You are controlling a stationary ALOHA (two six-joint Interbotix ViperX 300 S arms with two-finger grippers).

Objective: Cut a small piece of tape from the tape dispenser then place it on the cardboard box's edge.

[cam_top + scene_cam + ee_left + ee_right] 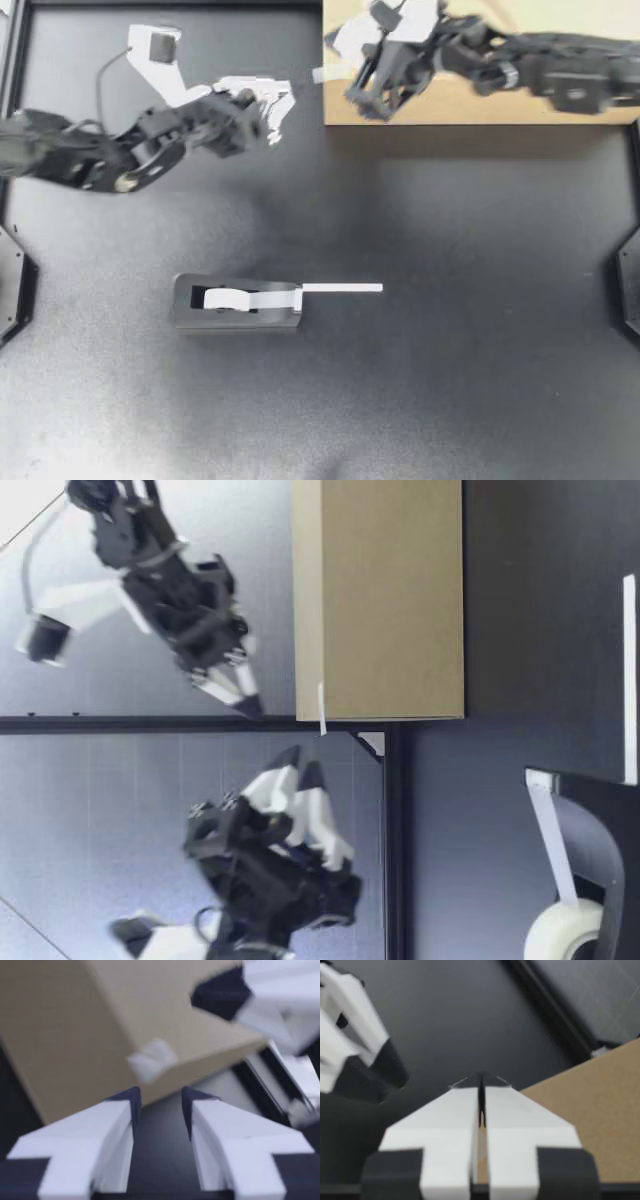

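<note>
The table (450,350) I'm working over is matt black with a fine, slightly grainy look, and it catches a soft grey sheen where the light falls. The cardboard box (450,105) is plain brown paperboard, matt and dry-looking. The tape dispenser (235,318) looks like matt black plastic. Its roll (225,298) and the strip (340,288) drawn out from it are smooth and white. The piece of tape (318,75) on the box's edge is the same pale, thin stuff. My left gripper (278,118) and my right gripper (338,48), 2 of a kind, have fingers (100,1130) of smooth white plastic with dark tips and a satin finish. The arms (80,150) are black, mostly matt, with a few glossy highlights.
</note>
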